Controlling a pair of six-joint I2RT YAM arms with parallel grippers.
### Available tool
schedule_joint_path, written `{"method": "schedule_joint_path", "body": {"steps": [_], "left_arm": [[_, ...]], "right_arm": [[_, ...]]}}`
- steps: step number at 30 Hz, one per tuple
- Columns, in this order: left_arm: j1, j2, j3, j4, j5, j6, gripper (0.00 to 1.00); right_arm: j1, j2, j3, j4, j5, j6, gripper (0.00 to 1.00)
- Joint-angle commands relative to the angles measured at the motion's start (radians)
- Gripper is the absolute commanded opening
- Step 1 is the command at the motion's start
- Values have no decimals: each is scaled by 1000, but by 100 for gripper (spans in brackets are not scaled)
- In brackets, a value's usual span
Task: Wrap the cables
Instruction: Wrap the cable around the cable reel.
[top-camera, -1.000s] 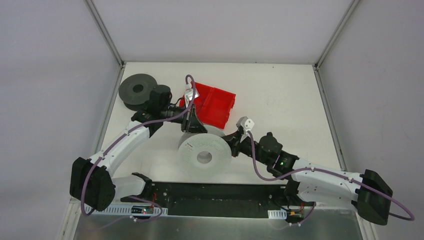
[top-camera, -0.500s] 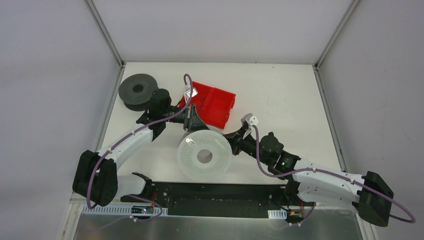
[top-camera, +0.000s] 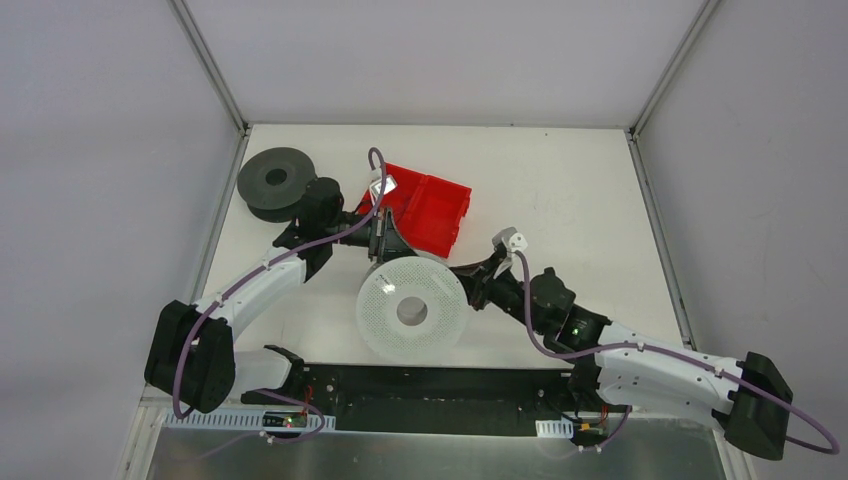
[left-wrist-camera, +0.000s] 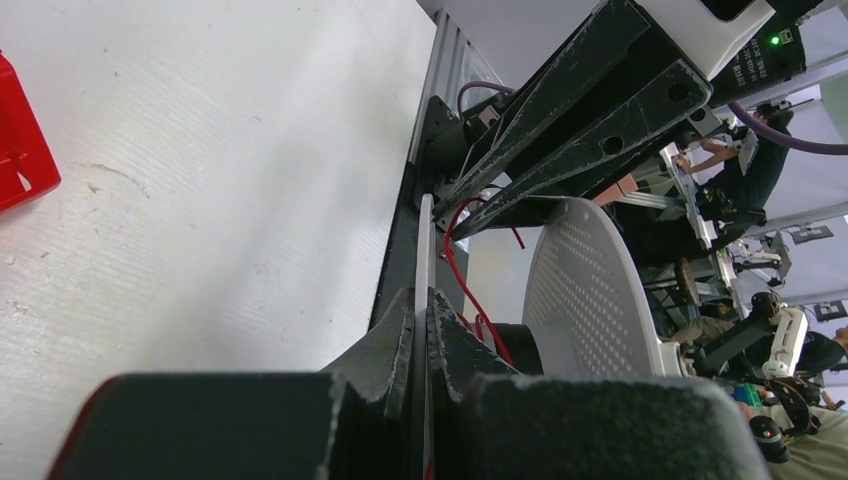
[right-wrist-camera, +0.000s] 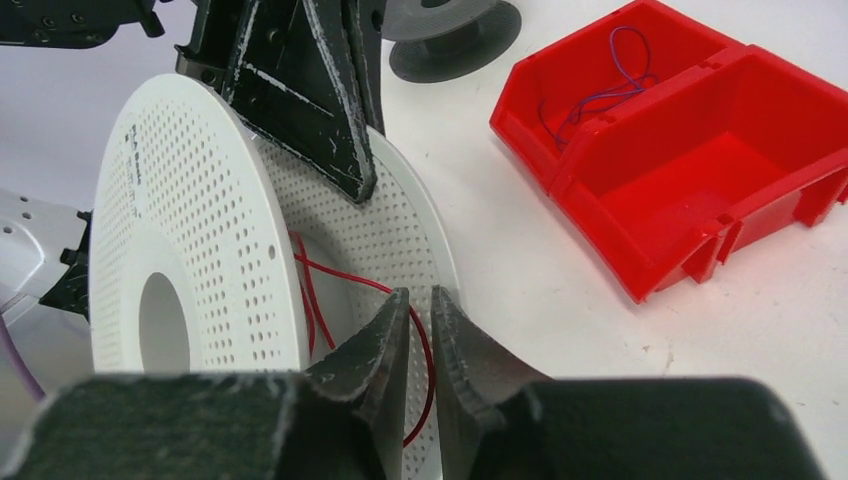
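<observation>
A white perforated spool (top-camera: 410, 312) is held up above the table. A thin red cable (right-wrist-camera: 340, 275) lies loose around its hub between the flanges and also shows in the left wrist view (left-wrist-camera: 462, 290). My left gripper (top-camera: 385, 250) is shut on the edge of the spool's rear flange (left-wrist-camera: 424, 230). My right gripper (right-wrist-camera: 420, 292) sits at the spool's right side (top-camera: 462, 275), jaws a narrow gap apart, with the red cable showing through the gap against the flange. Another thin dark cable (right-wrist-camera: 600, 80) lies curled in the red bin's far compartment.
A red two-compartment bin (top-camera: 432, 212) stands just behind the spool, close to my left gripper. A dark grey spool (top-camera: 275, 180) lies flat at the back left. The black frame of the arm bases (top-camera: 430, 385) runs along the near edge.
My right arm has shifted slightly right and its gripper is still at the spool. The white spool has turned a little more face-on. My left arm settled early and keeps its grip.
</observation>
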Motion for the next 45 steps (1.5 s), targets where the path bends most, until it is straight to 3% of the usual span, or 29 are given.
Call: {"method": "schedule_joint_path", "body": {"steps": [1,7,15,19,24,31,39,45], "left_arm": [[4,-37,40,30,18,-20,0],[5,-52,44,32,23,-25,0],[8,-60,45,29,36,-29,0],[15,-62,30,24,22,-31,0],[15,-76,27,26,-10,-55,0],[16,-94,32,-37,-40,-27,0],[15,-90,39,-195,-58,87,0],[3,-98,18,-205,-13,120,0]], "right_arm": [[-7,-46,27,-39,134,33,18],[-8,-73,43,-115,151,37,25],[-8,-186,53,-199,255,77,26],[-8,-236,95,-311,310,142,35],[-8,-264,163,-425,214,221,43],[-8,-259,205,-465,54,250,44],[-8,-150,339,-511,-39,72,44],[-8,13,474,-507,-129,-253,44]]}}
